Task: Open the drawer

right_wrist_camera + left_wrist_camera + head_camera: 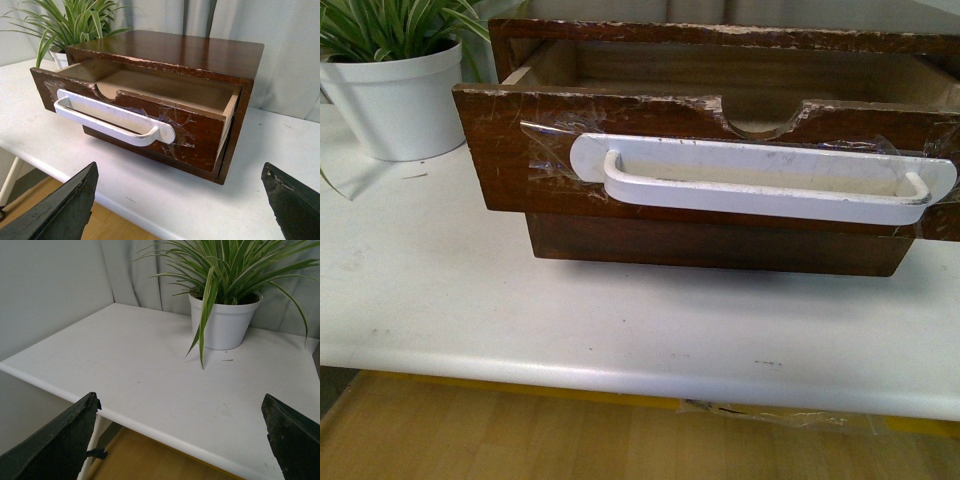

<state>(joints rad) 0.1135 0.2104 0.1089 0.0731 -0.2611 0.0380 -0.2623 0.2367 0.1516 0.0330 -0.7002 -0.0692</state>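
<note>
Wooden drawer (520, 150) (one handle (760, 185)), pulled out

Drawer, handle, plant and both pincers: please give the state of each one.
drawer: pulled out, empty inside
white handle: taped to the front, free of any pincer
potted plant: upright on the table
left pincer: open, holding nothing
right pincer: open, holding nothing

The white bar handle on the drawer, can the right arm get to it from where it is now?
Probably yes. The right gripper is open and faces the handle on the pulled-out drawer, with only bare table between them and nothing blocking.
</note>
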